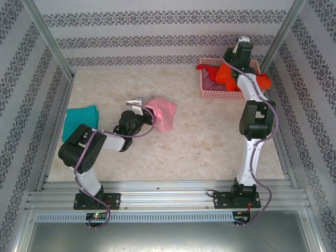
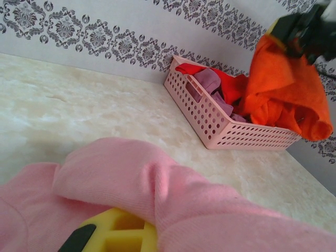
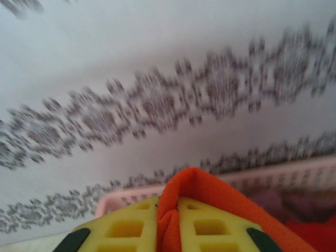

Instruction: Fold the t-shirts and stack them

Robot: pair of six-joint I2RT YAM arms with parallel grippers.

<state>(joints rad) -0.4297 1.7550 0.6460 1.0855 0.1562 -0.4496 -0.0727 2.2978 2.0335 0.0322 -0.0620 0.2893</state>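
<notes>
The light pink t-shirt [image 1: 164,112] lies bunched at mid-table. My left gripper [image 1: 137,104] is at its left edge, shut on a fold of it. In the left wrist view the pink cloth [image 2: 157,184] drapes over one yellow finger [image 2: 118,235] and hides the other. A folded teal t-shirt [image 1: 80,119] lies flat at the far left. My right gripper [image 1: 239,48] is raised over the basket and opening to release an orange t-shirt [image 1: 229,73], which hangs below it. The orange cloth [image 3: 210,194] is still between the yellow fingers [image 3: 131,228].
A pink lattice basket [image 1: 210,93] stands at the back right against the wall. It holds a mauve [image 2: 208,81] and a red [image 2: 190,68] t-shirt. Patterned walls and metal posts close in the table on three sides.
</notes>
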